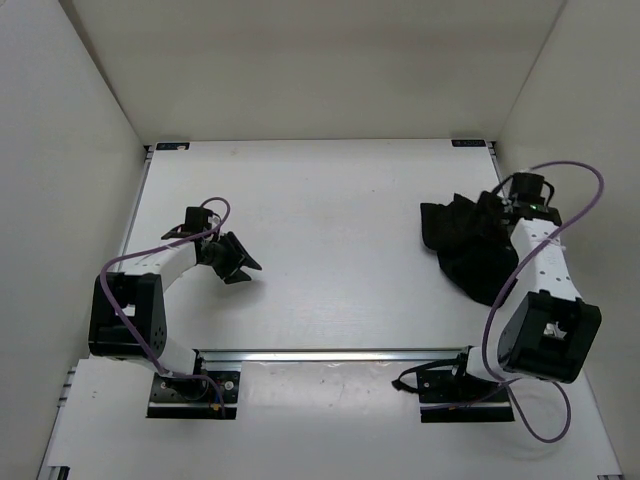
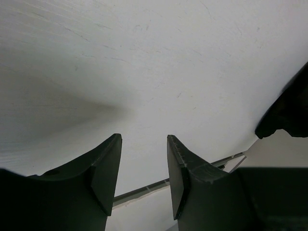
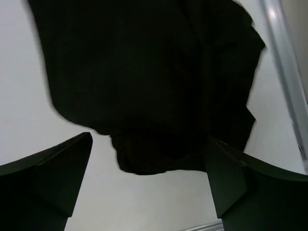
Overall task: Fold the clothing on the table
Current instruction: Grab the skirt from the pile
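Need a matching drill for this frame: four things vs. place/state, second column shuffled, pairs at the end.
1 clothing
2 left gripper
3 right gripper
4 purple cable

A open over bare table
B bunched up at the table's right side
C open above the clothing
D curved in a long loop

Pairs: 1-B, 2-A, 3-C, 4-D

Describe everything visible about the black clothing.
The clothing is black, soft-looking fabric, crumpled into an uneven heap with folds and a ragged outline, not spread flat. It lies on the table at the right side, near its right edge. The right end effector hangs over it, jaws wide open, gripping nothing; whether it touches the fabric cannot be told.
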